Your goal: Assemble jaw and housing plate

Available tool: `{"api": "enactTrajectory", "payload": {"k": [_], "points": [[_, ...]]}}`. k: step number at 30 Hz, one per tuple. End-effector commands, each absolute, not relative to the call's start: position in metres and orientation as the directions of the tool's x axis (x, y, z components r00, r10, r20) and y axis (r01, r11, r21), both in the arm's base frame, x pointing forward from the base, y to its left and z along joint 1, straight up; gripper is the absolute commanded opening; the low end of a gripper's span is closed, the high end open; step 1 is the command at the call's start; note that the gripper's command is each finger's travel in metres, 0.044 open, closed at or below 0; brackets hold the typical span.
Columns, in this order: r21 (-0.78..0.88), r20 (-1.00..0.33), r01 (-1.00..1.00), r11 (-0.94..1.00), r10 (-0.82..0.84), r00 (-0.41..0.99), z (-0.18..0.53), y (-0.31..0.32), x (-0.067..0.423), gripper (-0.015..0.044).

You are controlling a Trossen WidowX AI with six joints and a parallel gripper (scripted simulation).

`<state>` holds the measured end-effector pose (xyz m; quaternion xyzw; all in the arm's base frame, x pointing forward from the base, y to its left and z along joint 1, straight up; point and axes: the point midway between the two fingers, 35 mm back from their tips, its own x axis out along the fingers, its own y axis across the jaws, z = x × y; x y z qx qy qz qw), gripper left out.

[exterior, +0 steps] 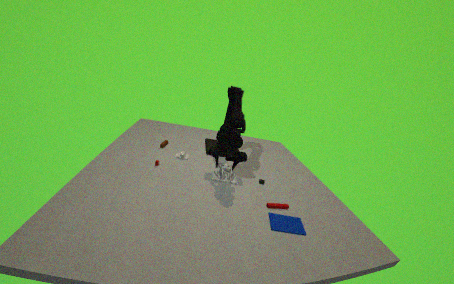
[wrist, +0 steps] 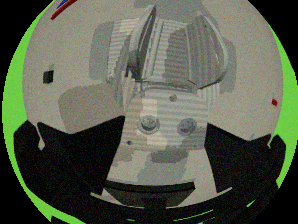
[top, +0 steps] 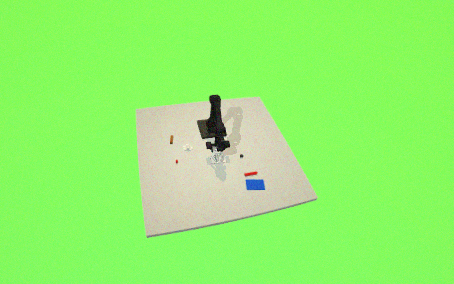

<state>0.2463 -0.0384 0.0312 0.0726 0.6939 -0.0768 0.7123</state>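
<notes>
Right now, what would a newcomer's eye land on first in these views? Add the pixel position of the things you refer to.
Probably the black arm's gripper (top: 217, 154) (exterior: 225, 167) (wrist: 164, 123), shut on a pale, ribbed housing plate (wrist: 167, 137) with two round openings, held over the pale curved jaws at the middle of the tabletop (top: 190, 205) (exterior: 150, 225). Next comes the flat blue rectangle (top: 255, 185) (exterior: 287, 224), the boldest patch of color, with a red bar (top: 251, 174) (exterior: 277, 206) lying beside it.

Top and exterior views looked down on the whole board (top: 175, 210) (exterior: 175, 235), exterior from lower and nearer. The wrist view peered closely between gripper (top: 218, 154) (exterior: 226, 168) (wrist: 164, 137) fingers.
</notes>
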Motion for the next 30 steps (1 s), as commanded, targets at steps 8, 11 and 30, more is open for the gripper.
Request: {"api": "enactTrajectory", "payload": {"k": [8,11,30], "points": [[0.001,-1.000,0.213,0.977,-0.003,0.019,0.0278,-0.0376,0.2457,0.0351],[0.001,-1.000,0.213,0.977,-0.003,0.019,0.0260,-0.0376,0.2457,0.0351],[0.001,-1.000,0.213,0.977,-0.003,0.019,0.0235,-0.0376,0.2458,0.0351]]}}
